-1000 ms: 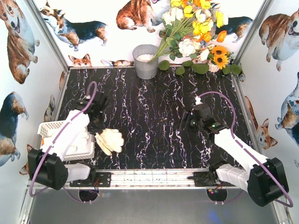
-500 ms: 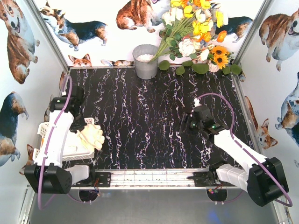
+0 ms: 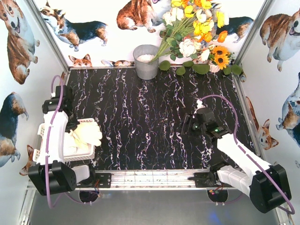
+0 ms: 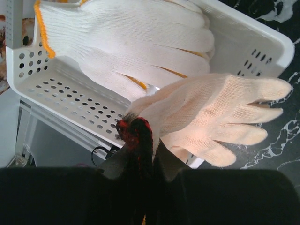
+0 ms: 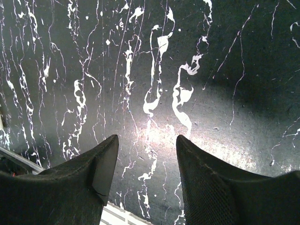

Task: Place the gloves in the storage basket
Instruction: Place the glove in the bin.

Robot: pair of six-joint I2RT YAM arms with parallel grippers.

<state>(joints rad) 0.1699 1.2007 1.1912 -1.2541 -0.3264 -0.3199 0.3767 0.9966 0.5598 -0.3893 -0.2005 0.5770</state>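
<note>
Cream glove (image 4: pixel 211 117) clamped in left gripper (image 4: pixel 138 154) over storage basket (image 4: pixel 56 89) rim, table's (image 3: pixel 154 117) left edge. Only the wrist view shows orange-cuffed glove (image 4: pixel 140 37) inside. Right gripper (image 5: pixel 146 154) spread, holding nothing.

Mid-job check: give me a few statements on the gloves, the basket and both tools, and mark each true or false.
1. The left tool is shut on a cream glove. True.
2. That glove lies wholly inside the basket. False: its fingers stick out past the rim, over the table.
3. The right tool holds a glove. False: it is open and empty above bare table.
4. A white glove with orange edging lies in the basket. True.
</note>
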